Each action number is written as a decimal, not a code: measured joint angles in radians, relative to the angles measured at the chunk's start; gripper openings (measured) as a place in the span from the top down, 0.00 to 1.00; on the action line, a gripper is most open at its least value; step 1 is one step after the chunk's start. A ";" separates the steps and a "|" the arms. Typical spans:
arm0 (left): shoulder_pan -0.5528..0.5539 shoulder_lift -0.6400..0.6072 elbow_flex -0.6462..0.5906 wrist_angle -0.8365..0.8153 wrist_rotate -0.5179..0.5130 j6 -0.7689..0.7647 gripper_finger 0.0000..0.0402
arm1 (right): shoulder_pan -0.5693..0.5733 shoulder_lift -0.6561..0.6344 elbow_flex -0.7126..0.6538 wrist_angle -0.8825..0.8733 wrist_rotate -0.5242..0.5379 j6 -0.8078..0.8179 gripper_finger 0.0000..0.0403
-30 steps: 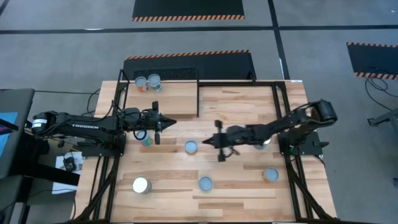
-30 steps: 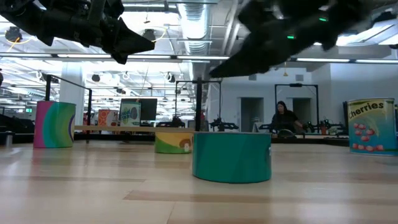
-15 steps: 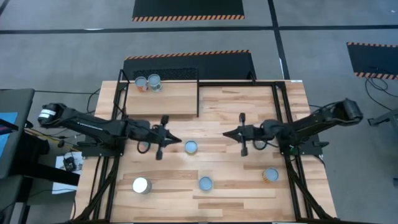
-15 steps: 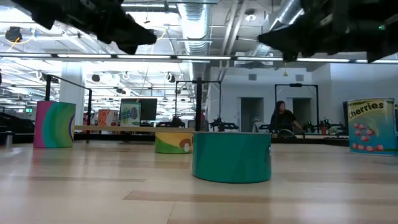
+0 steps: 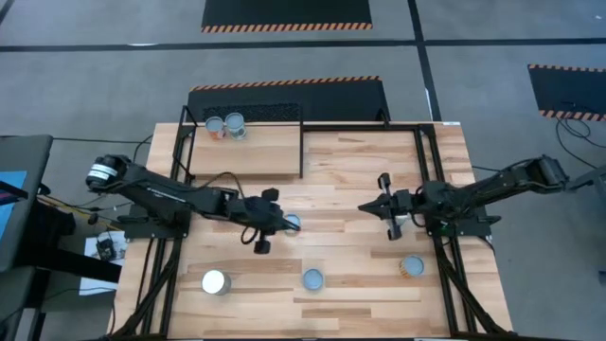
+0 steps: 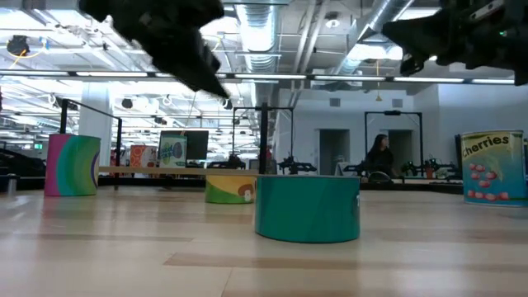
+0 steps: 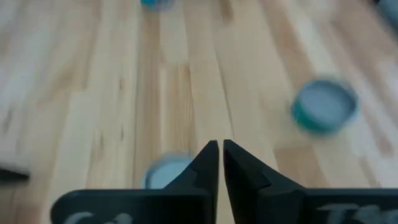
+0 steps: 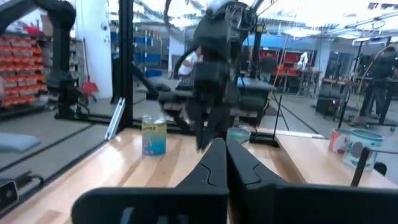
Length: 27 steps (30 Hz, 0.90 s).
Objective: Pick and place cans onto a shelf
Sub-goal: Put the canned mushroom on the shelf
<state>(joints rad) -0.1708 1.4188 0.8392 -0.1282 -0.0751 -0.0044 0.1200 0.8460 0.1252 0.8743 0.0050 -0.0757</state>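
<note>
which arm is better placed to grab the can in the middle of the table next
Left, probably. The left gripper hangs right beside the middle can, fingers nearly shut. The right gripper is shut and sits farther off across the table.

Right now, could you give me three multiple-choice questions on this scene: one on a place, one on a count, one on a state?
1. The left claw is over: A the shelf; B the middle of the table; C the floor.
2. The cans on the shelf number: A none; B two; C five.
3. The right claw is: A shut; B wide open; C holding a can.
Answers: B, it hangs above the planks; B, two tops show at the shelf's back; A, its fingers meet, empty.
</note>
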 joint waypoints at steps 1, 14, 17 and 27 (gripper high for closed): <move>-0.001 0.023 0.020 -0.042 0.005 0.000 0.95 | 0.000 -0.011 -0.005 -0.006 0.000 -0.001 0.99; -0.013 0.247 0.130 -0.116 -0.057 0.007 0.79 | 0.000 -0.055 -0.003 -0.041 0.000 -0.011 0.99; -0.013 0.254 0.130 -0.122 -0.071 0.007 0.78 | -0.004 -0.055 -0.003 -0.041 0.000 -0.011 0.98; -0.013 0.287 0.125 -0.122 -0.100 0.044 0.77 | -0.004 -0.055 -0.003 -0.039 0.000 -0.011 0.99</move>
<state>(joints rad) -0.1837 1.7062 0.9645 -0.2497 -0.1750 0.0396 0.1162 0.7910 0.1223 0.8348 0.0051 -0.0868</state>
